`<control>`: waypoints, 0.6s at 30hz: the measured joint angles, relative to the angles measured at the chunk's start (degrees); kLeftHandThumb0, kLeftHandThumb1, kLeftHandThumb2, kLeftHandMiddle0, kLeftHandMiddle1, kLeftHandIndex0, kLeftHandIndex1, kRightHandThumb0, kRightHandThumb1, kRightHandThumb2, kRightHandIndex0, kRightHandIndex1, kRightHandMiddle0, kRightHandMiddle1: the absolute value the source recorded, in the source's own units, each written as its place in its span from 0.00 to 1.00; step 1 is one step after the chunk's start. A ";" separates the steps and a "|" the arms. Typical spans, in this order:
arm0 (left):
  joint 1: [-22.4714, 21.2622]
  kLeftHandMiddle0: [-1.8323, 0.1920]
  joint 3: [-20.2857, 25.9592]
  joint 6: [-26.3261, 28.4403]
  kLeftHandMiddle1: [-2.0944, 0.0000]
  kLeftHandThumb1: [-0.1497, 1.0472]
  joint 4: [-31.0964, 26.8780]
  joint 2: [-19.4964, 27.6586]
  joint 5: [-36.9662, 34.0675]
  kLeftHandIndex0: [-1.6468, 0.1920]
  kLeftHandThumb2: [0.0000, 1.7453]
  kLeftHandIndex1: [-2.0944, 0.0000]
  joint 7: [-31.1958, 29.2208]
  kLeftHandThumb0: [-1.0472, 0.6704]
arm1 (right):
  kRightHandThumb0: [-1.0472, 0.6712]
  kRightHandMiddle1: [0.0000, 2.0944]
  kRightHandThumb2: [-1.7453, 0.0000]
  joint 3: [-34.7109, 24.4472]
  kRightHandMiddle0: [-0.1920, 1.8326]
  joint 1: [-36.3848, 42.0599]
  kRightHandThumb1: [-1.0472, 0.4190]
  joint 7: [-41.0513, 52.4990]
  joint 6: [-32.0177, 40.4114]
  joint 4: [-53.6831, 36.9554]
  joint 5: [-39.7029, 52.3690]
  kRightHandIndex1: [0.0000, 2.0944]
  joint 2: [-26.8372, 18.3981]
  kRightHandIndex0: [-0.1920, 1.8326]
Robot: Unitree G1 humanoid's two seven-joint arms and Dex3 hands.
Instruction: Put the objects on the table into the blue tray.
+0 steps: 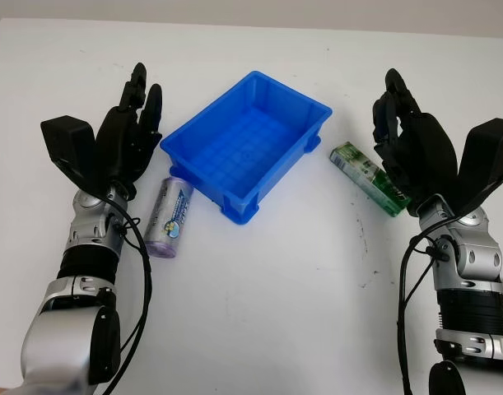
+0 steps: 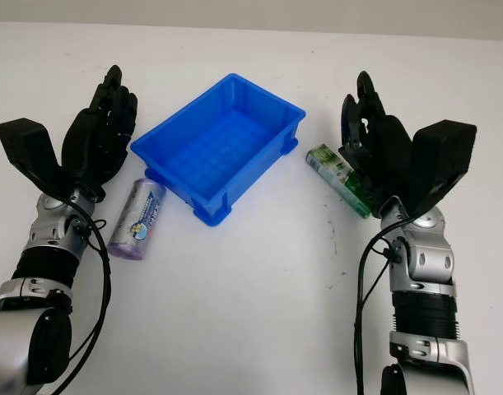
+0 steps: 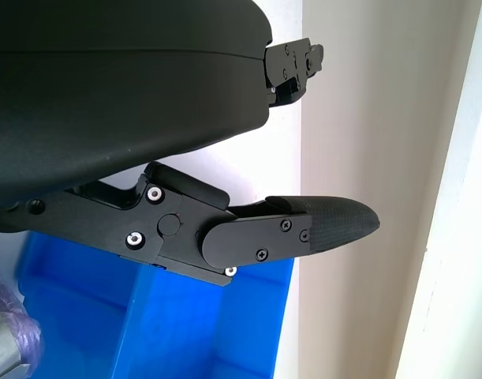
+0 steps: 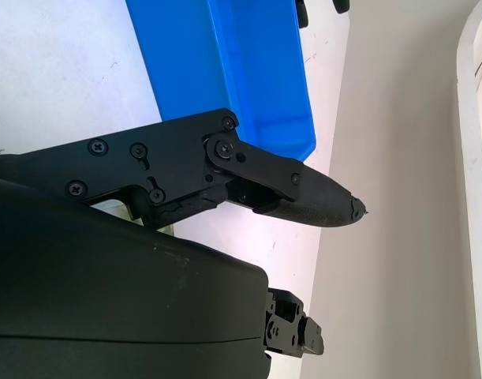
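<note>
An empty blue tray [image 1: 248, 140] stands tilted at the middle of the white table. A purple-wrapped cylinder [image 1: 170, 217] lies just left of the tray's near corner. A green packet [image 1: 368, 178] lies right of the tray. My left hand [image 1: 129, 132] is raised open above the table, left of the cylinder and apart from it. My right hand [image 1: 403, 136] is open, raised beside the green packet's right side; its palm hides the packet's near end. In the left wrist view the tray [image 3: 185, 324] and a bit of the cylinder [image 3: 8, 335] appear below the fingers [image 3: 319, 225].
The white table [image 1: 276, 313] stretches wide in front of the tray and behind it. A pale wall edge [image 1: 317, 12] runs along the back. Cables hang along both forearms.
</note>
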 measured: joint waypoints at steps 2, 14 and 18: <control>0.00 0.98 -0.04 -0.03 0.97 1.00 0.00 0.00 0.03 0.97 0.28 0.97 0.12 0.19 | 0.24 0.00 0.58 0.00 0.00 0.00 0.00 0.33 0.00 0.02 0.02 0.00 -0.01 0.00; -0.44 0.98 -0.15 -1.08 0.97 1.00 2.29 -0.36 0.61 0.98 0.29 0.98 0.64 0.20 | 0.24 0.07 0.88 3.69 0.14 -0.55 0.00 -7.95 -1.14 -2.19 -13.82 0.08 -2.38 0.16; -0.96 0.98 -0.13 -1.97 0.97 1.00 3.01 -0.42 0.61 0.98 0.30 0.97 0.63 0.20 | 0.23 0.08 0.97 9.54 0.18 0.24 0.06 -16.15 -2.58 -8.88 -32.34 0.09 -7.02 0.20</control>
